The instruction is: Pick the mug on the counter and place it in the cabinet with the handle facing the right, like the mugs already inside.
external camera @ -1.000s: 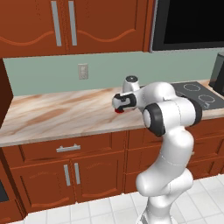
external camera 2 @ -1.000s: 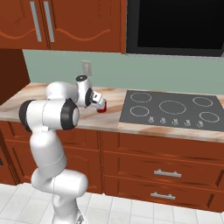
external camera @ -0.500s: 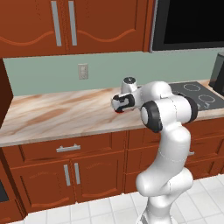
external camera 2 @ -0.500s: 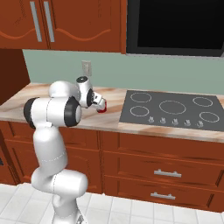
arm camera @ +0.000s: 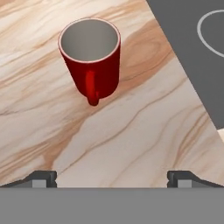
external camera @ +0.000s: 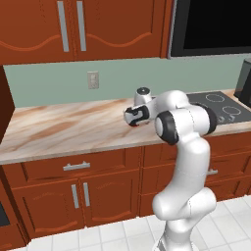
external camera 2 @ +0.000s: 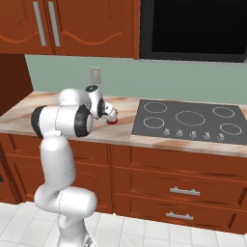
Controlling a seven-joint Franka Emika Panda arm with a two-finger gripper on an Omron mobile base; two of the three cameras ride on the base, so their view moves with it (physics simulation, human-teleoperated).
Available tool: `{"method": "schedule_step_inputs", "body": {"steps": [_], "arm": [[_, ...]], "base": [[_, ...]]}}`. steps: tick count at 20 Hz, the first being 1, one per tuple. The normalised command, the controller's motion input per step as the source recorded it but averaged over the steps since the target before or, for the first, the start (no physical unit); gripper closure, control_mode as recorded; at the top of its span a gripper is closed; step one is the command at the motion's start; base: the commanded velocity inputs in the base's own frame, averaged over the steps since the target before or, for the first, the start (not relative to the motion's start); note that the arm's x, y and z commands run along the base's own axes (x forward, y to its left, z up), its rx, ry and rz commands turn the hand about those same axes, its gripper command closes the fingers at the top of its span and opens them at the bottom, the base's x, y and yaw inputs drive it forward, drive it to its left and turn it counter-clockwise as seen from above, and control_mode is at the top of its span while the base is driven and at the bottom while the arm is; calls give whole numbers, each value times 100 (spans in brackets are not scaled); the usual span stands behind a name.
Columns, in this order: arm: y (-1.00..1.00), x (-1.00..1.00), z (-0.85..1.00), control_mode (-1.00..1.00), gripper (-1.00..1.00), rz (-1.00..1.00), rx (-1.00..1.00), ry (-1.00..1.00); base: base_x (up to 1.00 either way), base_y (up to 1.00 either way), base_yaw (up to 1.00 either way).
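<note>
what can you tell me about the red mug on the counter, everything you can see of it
The mug is small, glossy red with a pale grey inside, and looks empty. It stands upright on the marbled beige counter, touching nothing else, beside the dark cooktop. In the hand view its red loop handle faces the camera. The gripper hangs above it with jaws wide apart, not yet holding it.

In the left base view the mug is almost wholly hidden behind the arm's hand; perhaps a thin red sliver shows under it. In the right base view only a red edge of the mug peeks out beside the hand, with handle and rim covered. The gripper's finger tips show near the hand view's bottom, one at the left and one at the right. The cooktop runs off the hand view's right edge.
</note>
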Motion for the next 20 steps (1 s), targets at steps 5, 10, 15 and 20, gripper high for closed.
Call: {"method": "schedule_step_inputs", "body": {"steps": [5,10,15,20], "arm": [[0,19,-10,-100,-100,-3,0,0],[0,19,-2,-100,-100,-3,0,0],[0,21,0,-100,-100,-3,0,0],[0,20,-2,-100,-100,-3,0,0]], "base": [[0,0,0],[0,0,0],[0,0,0],[0,0,0]]}}
